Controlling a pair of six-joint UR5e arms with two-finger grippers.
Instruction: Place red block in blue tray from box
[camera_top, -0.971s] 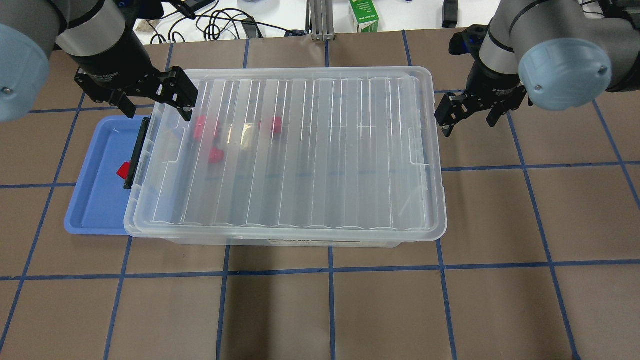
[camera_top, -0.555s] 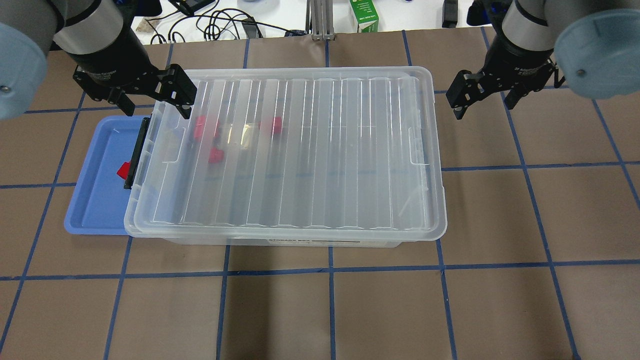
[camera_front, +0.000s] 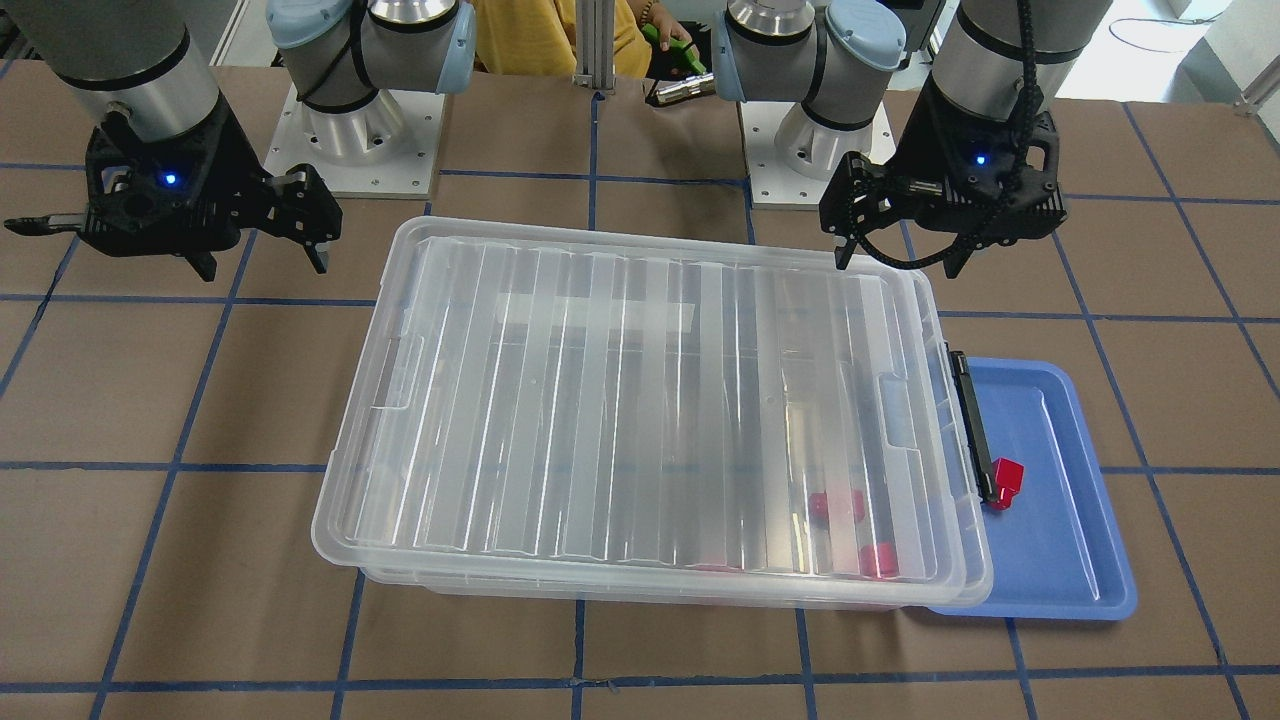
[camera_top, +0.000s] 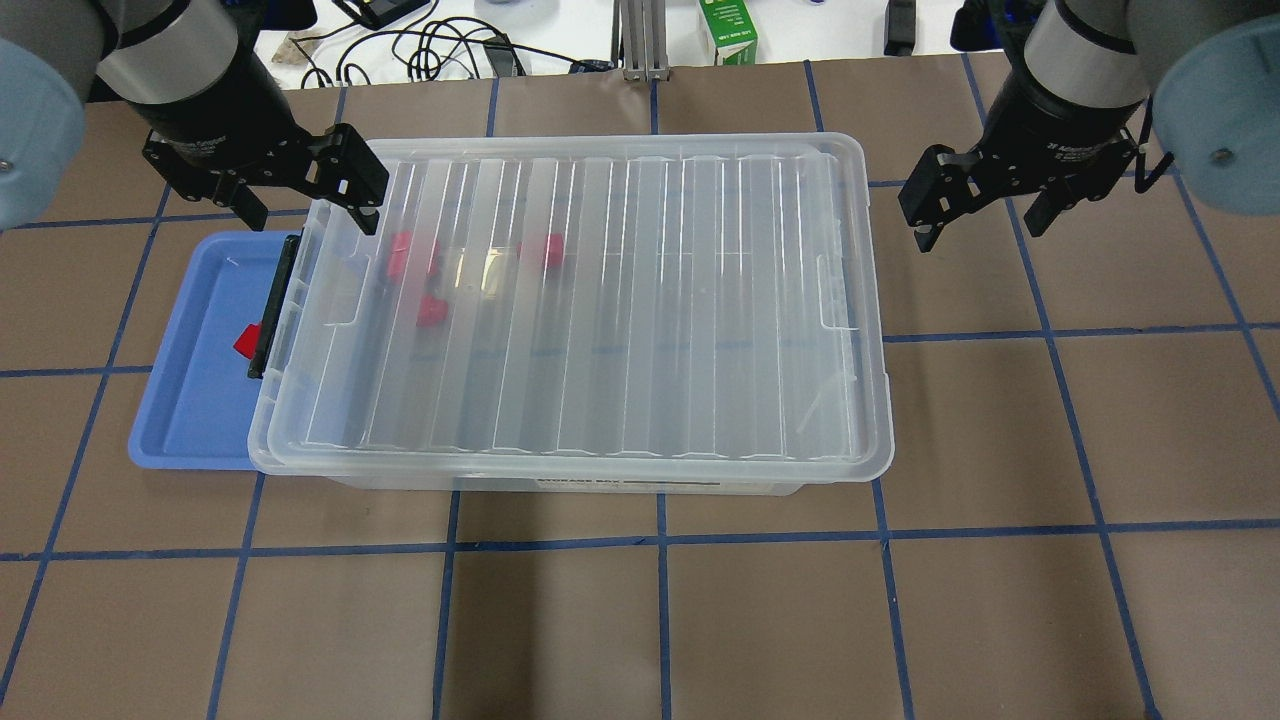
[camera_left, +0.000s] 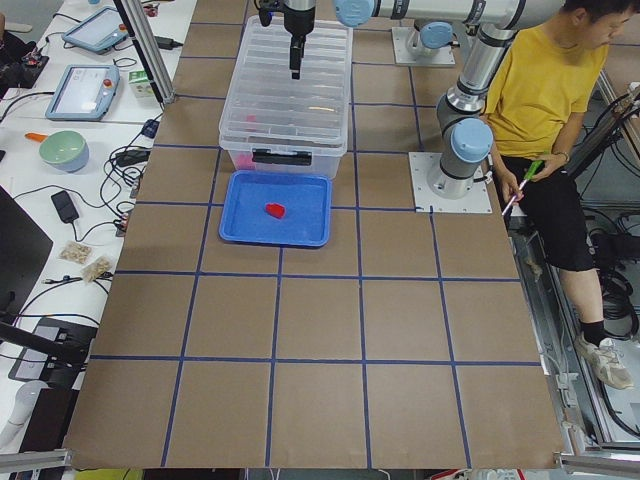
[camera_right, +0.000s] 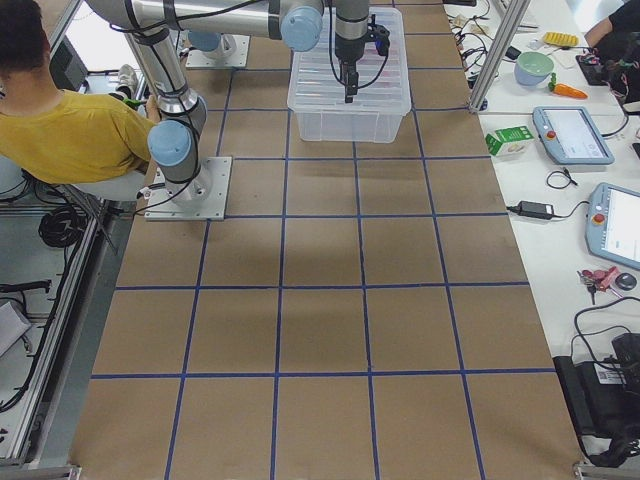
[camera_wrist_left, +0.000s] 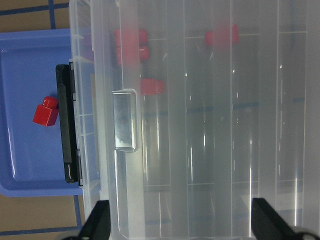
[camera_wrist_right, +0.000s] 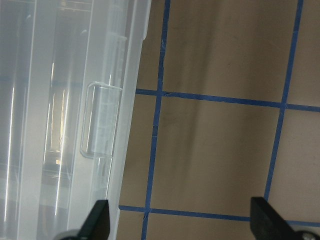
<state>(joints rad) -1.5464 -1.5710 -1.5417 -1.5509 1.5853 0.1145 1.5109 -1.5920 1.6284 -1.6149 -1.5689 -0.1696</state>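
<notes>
The box is a clear bin with its ribbed lid on and a black latch at its left end. Three red blocks show blurred through the lid near that end. The blue tray lies partly under the latch end and holds one red block, which also shows in the left wrist view. My left gripper is open and empty above the box's far left corner. My right gripper is open and empty above the table, past the box's right end.
The brown table has blue tape lines. Cables and a green carton lie beyond the far edge. A person in a yellow shirt sits by the robot's base. Tablets and a bowl sit on the side bench.
My right gripper has moved away from the box's right end, toward the far right. My left gripper has hardly moved. The box, lid and blocks have not moved.
</notes>
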